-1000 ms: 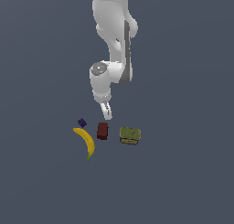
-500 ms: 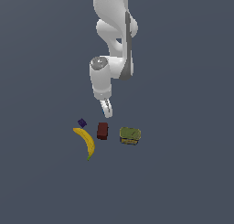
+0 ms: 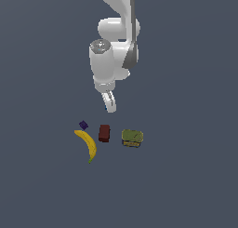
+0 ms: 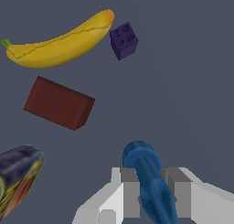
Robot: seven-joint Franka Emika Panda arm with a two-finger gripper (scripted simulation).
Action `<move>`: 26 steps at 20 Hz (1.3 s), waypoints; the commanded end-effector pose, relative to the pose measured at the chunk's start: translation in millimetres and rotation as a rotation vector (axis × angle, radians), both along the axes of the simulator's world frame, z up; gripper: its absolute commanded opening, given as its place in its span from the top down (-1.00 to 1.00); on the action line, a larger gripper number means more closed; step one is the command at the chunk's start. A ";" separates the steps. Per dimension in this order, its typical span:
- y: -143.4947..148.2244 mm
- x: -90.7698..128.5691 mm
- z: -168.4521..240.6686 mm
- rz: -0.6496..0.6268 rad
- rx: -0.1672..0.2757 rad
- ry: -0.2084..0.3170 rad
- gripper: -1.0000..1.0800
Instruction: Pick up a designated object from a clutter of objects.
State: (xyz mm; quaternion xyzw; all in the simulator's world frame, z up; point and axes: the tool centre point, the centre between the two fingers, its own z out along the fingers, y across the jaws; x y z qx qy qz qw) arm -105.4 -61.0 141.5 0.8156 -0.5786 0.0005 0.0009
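Wrist view shows the bright-blue piece [image 4: 151, 182] lying between the gripper [image 4: 153, 198] fingers, which appear to touch it on both sides, so the gripper looks closed on it, with the banana [image 4: 59, 42], dark red block [image 4: 57, 103] and purple cube [image 4: 123, 39] well apart below. Judged from the exterior view, where the gripper [image 3: 109, 106] hangs above the desk [image 3: 186, 176] beyond the clutter, the grasp is made; the next move is a steady lift.

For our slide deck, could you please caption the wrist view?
Gripper closed on the blue piece, above banana, purple cube and red block.
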 end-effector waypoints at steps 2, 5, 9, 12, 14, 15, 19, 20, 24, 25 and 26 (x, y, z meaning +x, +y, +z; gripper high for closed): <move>3.8 4.2 30.5 -0.001 -0.002 0.000 1.00; 7.3 8.2 56.5 -0.001 -0.002 0.000 1.00; 12.3 13.8 91.8 -0.001 -0.002 0.000 1.00; 16.2 18.3 118.8 -0.001 -0.002 0.000 1.00; 19.0 21.5 137.2 0.000 -0.002 0.000 1.00; 20.4 23.2 146.5 0.000 -0.001 0.000 1.00; 25.4 29.7 180.3 0.000 0.000 0.000 1.00; 26.5 31.1 187.7 0.000 0.000 0.000 1.00; 30.2 36.8 212.7 0.001 0.001 0.000 1.00; 30.8 38.0 217.8 0.001 0.002 0.000 1.00; 31.5 39.2 222.4 0.001 0.002 0.000 1.00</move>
